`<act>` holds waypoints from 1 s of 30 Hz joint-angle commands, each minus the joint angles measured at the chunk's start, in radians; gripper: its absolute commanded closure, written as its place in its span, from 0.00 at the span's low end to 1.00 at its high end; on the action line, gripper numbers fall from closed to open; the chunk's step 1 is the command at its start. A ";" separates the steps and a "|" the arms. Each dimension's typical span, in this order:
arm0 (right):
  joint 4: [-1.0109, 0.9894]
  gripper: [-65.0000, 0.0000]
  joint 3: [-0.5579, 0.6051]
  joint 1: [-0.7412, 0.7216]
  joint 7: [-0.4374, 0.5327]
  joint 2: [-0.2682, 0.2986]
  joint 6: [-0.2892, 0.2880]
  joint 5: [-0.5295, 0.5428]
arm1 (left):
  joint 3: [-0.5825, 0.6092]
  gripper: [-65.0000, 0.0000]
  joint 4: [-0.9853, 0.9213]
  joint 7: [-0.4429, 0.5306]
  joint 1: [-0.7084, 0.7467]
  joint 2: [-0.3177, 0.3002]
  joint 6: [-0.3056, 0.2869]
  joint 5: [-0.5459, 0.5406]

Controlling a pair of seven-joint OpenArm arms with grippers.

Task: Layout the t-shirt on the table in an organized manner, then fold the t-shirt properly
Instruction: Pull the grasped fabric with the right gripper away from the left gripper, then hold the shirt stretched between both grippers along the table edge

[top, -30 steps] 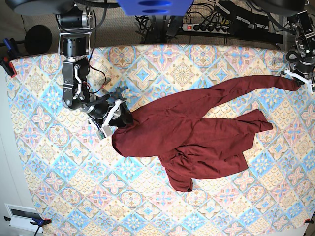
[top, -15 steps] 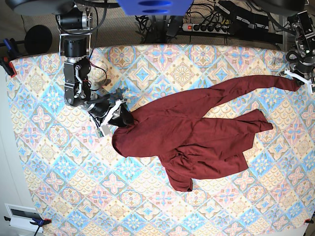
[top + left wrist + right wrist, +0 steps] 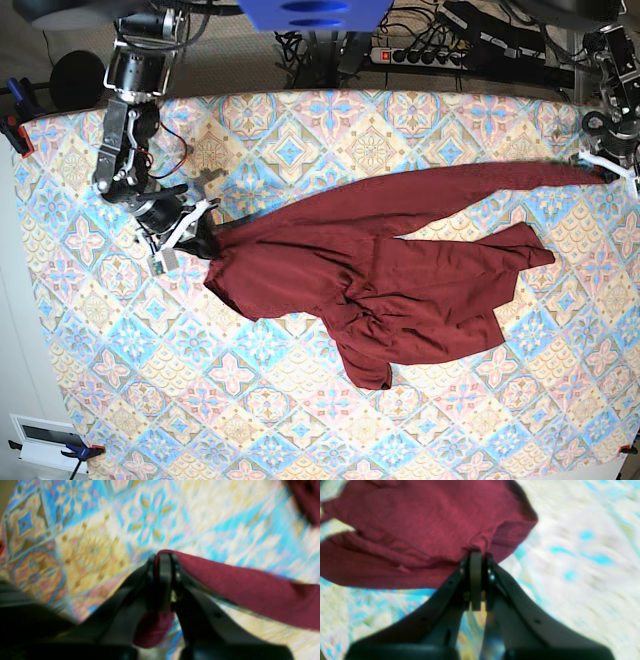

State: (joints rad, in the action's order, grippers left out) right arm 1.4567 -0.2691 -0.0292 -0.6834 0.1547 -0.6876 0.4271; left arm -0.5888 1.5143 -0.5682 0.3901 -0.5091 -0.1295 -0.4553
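The dark maroon t-shirt (image 3: 380, 275) lies crumpled across the middle of the patterned table (image 3: 300, 420), stretched between both arms. At the left of the base view my right gripper (image 3: 193, 237) is shut on the shirt's left edge; the right wrist view shows its closed fingertips (image 3: 475, 562) pinching bunched maroon fabric (image 3: 415, 527). At the far right edge my left gripper (image 3: 603, 170) is shut on the tip of a long strip of the shirt. In the left wrist view that strip (image 3: 240, 587) runs off to the right from the closed fingertips (image 3: 163, 562).
A power strip (image 3: 430, 55) and cables lie beyond the table's far edge. A dark round object (image 3: 78, 80) stands off the far left corner. Red clamps (image 3: 15, 135) hold the cloth at the left edge, another (image 3: 85, 452) at the near left.
My right gripper shut on the shirt's left edge and pulled it left. The fabric between the two grippers is now drawn tauter. The left gripper stayed at the right edge.
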 commanded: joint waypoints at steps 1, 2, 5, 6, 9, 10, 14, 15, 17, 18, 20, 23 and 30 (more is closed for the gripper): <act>0.049 1.00 -0.017 -0.007 0.027 0.006 -0.010 0.034 | -0.009 1.00 0.029 0.020 0.002 -0.018 0.003 -0.013; 0.075 1.00 -0.037 0.008 0.020 0.007 -0.010 0.034 | -0.009 1.00 0.044 0.014 0.002 -0.015 0.003 -0.029; 0.140 1.00 -0.100 0.058 0.012 0.007 -0.010 0.034 | 0.017 1.00 0.114 0.004 0.008 0.004 0.003 -0.064; 0.160 1.00 -0.123 0.073 0.000 0.007 -0.011 0.034 | 0.039 1.00 0.137 -0.013 0.008 0.005 0.003 -0.070; 0.210 1.00 -0.186 0.110 -0.029 0.021 -0.011 0.034 | 0.094 1.00 0.182 -0.039 0.008 0.007 0.003 -0.075; 0.227 1.00 -0.206 0.122 -0.039 0.023 -0.011 0.034 | 0.117 1.00 0.193 -0.040 0.008 0.007 0.003 -0.075; 0.287 1.00 -0.289 0.188 -0.046 0.027 -0.011 0.034 | 0.206 1.00 0.223 -0.045 0.008 0.007 0.003 -0.075; 0.299 1.00 -0.309 0.205 -0.046 0.027 -0.011 0.034 | 0.227 1.00 0.230 -0.045 0.010 0.007 0.003 -0.075; 0.321 1.00 -0.341 0.239 -0.045 0.027 -0.011 0.034 | 0.249 1.00 0.239 -0.045 0.031 0.007 0.003 -0.069; 0.329 1.00 -0.358 0.252 -0.045 0.027 -0.011 0.034 | 0.257 1.00 0.245 -0.045 0.040 0.004 0.003 -0.070; 0.336 1.00 -0.385 0.274 -0.045 0.027 -0.011 0.034 | 0.266 1.00 0.262 -0.045 0.063 0.002 0.001 -0.067; 0.335 1.00 -0.430 0.300 -0.045 0.027 -0.011 0.034 | 0.286 1.00 0.299 -0.045 0.122 -0.021 0.001 -0.066; 0.325 1.00 -0.445 0.317 -0.045 0.027 -0.011 0.028 | 0.304 1.00 0.292 -0.042 0.220 -0.093 0.001 -0.066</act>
State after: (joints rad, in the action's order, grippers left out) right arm 1.7649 -0.7078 0.2928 -0.7559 0.1665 -0.6960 0.4351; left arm -0.2771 1.7927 -0.6270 0.6044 -0.5819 -0.1322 -0.5205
